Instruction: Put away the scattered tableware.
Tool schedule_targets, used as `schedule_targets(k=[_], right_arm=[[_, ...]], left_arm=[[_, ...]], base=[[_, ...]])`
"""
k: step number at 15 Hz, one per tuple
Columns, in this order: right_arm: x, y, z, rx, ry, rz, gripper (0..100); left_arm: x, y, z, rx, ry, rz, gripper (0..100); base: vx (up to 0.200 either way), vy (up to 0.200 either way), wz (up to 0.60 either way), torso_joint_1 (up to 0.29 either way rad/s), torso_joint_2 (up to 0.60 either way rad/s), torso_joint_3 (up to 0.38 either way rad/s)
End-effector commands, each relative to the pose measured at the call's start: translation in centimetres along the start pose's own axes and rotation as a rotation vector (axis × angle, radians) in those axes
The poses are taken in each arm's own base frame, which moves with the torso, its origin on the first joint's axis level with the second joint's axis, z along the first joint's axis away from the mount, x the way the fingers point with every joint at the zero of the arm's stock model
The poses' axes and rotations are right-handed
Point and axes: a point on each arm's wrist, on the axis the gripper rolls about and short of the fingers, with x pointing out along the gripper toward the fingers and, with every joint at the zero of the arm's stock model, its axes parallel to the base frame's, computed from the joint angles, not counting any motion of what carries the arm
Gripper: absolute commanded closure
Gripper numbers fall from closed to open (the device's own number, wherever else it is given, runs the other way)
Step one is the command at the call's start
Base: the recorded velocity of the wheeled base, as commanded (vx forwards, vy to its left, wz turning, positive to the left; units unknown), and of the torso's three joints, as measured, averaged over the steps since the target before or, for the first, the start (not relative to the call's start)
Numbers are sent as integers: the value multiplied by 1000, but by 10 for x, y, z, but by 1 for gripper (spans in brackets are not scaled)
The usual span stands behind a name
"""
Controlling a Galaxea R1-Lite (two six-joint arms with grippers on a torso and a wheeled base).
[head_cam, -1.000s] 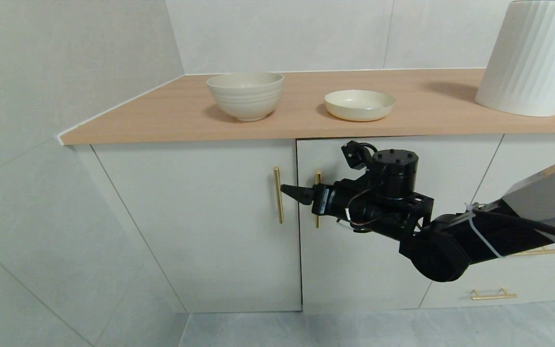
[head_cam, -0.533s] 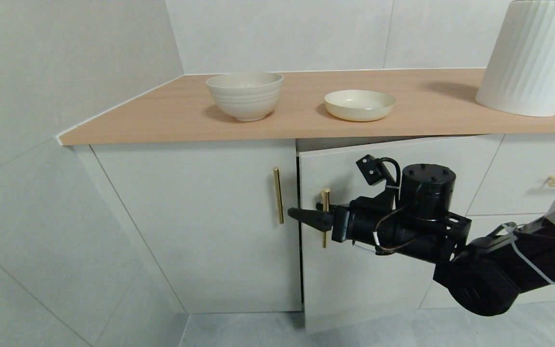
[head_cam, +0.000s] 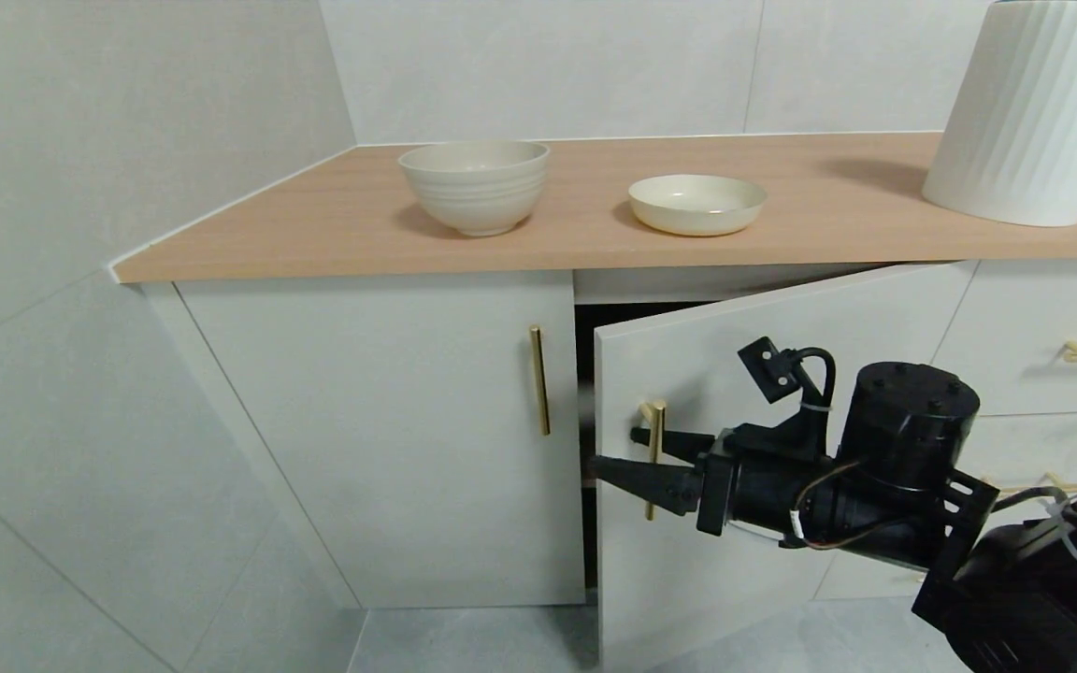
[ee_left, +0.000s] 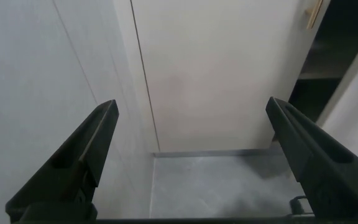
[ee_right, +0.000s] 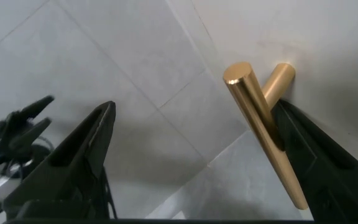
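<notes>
Found both task pieces on the wooden countertop (head_cam: 828,238): deep ribbed bowl (head_cam: 474,185) toward the corner by the tiled wall (head_cam: 80,234); shallow plate (head_cam: 697,203) just beside it on the right, apart from it; both upright and set back from the front edge, with bare wood before them. Noted a tall white ribbed container (head_cam: 1029,112) well apart at the counter's right end.

Below the counter, logged the right door (head_cam: 707,365) standing ajar, its free edge out from the cabinet face; saw a dark opening (head_cam: 585,393) between that edge and the closed left door (head_cam: 380,430); could make out nothing inside. Marked the left handle (head_cam: 539,379) upright just beside the gap; marked drawers (head_cam: 1053,308) with gold pulls to the right of the ajar door; grey floor (head_cam: 464,640) under the door's lower edge. Noted the wall angling in close to the left door, narrowing the room on that side.

Read the right gripper (head_cam: 615,451) as spread wide and straddling the ajar door's gold bar handle (head_cam: 653,458), one finger in front of the bar and one behind it toward the panel; in the right wrist view found the bar lying against one of the fingers (ee_right: 328,168), with a broad gap to the other; hooked round it, not clamped.

Read the left gripper (ee_left: 191,155) as spread wide too, with nothing between the fingers; placed it low, facing the left door's panel, the wall and the floor.
</notes>
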Motion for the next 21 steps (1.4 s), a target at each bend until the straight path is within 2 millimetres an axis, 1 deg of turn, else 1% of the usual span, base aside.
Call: schedule_targets(k=[1,2,3,4,5,6,7,8,9,10,11,12,13,14,15,16,17,18,19,21], right_arm=[[-5,1,-5,10,19,7,0],[-7,4,-3,7,13,9,0],[-10,5,-5,10,18,7,0],[-11,6,-5,10,18,7,0],[-13,6,-6,10,20,6,0],[-14,6,-6,9,21,5,0],[-14,7,-7,11,26,5,0],[-14,7,-8,9,28,6,0],[-14,8,-9,1,22,14,0],[-14,9,-9,-1,21,16,0],[-15,9,-10,0,22,12,0],[-15,9,-10,-7,22,12,0],[-16,9,-10,-9,23,12,0],[-16,8,-11,-10,25,11,0],[-16,8,-11,-10,25,11,0],[-16,8,-11,-12,25,11,0],[-16,8,-11,-10,26,9,0],[-16,8,-12,-10,23,6,0],[-15,8,-11,-15,16,10,0],[-15,7,-11,-24,-1,11,0]], left_arm=[[-3,0,11,21,-49,-23,0],[-7,-1,24,28,-83,-84,0],[-9,-3,49,31,-87,-193,0],[-7,-3,75,22,-54,-269,0],[4,-3,99,15,-8,-326,0],[24,-4,120,2,55,-380,0],[50,-4,139,-16,126,-428,0],[63,-4,145,-26,162,-443,0],[104,-6,155,-52,265,-501,0],[128,-12,154,-57,313,-561,0],[145,-21,151,-72,333,-618,0],[160,-32,150,-127,356,-669,0],[175,-48,150,-214,378,-727,0],[186,-61,149,-289,393,-765,100],[197,-73,146,-340,406,-799,100],[209,-85,139,-355,419,-827,100],[217,-91,134,-356,430,-835,100],[232,-106,121,-351,447,-862,100],[243,-117,110,-345,450,-881,100],[262,-138,89,-337,441,-918,100]], base=[[0,0,0,0,0,0],[0,0,0,0,0,0],[0,0,0,0,0,0],[0,0,0,0,0,0],[0,0,0,0,0,0],[0,0,0,0,0,0],[0,0,0,0,0,0],[0,0,0,0,0,0],[0,0,0,0,0,0],[0,0,0,0,0,0],[0,0,0,0,0,0],[0,0,0,0,0,0],[0,0,0,0,0,0],[0,0,0,0,0,0],[0,0,0,0,0,0],[0,0,0,0,0,0],[0,0,0,0,0,0],[0,0,0,0,0,0],[0,0,0,0,0,0],[0,0,0,0,0,0]])
